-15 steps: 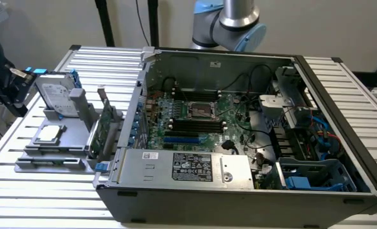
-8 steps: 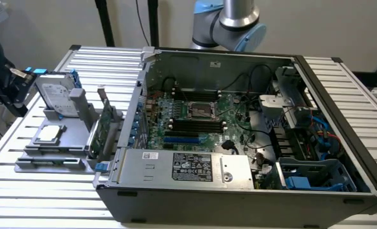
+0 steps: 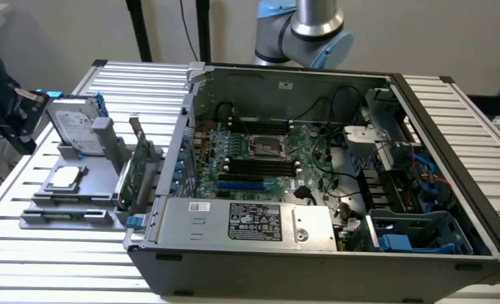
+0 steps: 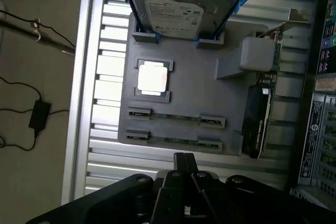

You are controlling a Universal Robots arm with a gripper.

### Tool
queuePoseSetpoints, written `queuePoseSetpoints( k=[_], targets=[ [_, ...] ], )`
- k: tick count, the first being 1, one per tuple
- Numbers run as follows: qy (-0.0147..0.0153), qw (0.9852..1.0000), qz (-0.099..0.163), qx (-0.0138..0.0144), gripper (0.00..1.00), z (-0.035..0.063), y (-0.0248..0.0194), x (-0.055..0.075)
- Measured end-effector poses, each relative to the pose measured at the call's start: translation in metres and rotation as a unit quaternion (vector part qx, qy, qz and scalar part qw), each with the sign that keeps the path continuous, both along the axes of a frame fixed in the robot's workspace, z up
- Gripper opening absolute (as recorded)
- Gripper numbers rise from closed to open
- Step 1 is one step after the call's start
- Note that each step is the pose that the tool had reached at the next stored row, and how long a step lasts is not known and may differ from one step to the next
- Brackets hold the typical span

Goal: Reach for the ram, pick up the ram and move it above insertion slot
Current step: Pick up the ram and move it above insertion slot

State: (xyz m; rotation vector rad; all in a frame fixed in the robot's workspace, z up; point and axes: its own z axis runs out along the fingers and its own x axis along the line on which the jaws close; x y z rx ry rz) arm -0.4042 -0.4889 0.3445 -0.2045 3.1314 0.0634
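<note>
Here, the reach step, not yet completed. The gripper (image 4: pixel 184 160) hangs near the grey fixture (image 4: pixel 199 77), on the side where the memory sticks lie, and touches nothing. It is pressed together and carries nothing.

The ram (image 4: pixel 174 140) stands on its long edge in the fixture's outermost cradle. It is the closest part to the gripper yet clearly apart from it. A second stick (image 4: pixel 176 117) lies parallel just beside it. Beyond these sit the processor (image 4: pixel 154 77) and the hard drive (image 4: pixel 178 9), which is propped in blue rails. The expansion card (image 4: pixel 260 114) stands on edge along the fixture's side facing the computer case (image 3: pixel 318 269).

The fixture rests on the slatted desk (image 3: pixel 56 253), at the exterior view's left of the open case. The insertion slot (image 3: pixel 259 166) is one of the dark parallel sockets on the board inside the case, well apart from the ram.

By judgement, the pick-up and the transfer both remain undone. Finishing the reach calls for lining the gripper across the ram's thin long edge, between the two end clips. The approach should be straight enough to leave the neighbouring stick undisturbed.
</note>
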Motion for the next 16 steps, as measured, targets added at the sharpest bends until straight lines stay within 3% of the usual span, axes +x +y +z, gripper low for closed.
queuePoseSetpoints(
  k=[3,7,12,16],
  targets=[
    [0.0,0.9996,0.027,0.0013,0.11,0.0,0.0001,0.0],
    [0.0,0.998,0.063,0.0021,0.11,0.0,0.0,0.0],
    [0.0001,0.994,0.109,0.0021,0.11,0.0,0.0,0.0],
    [0.0001,0.9894,0.146,0.0021,0.11,-0.0001,0.0,0.0]
  ],
)
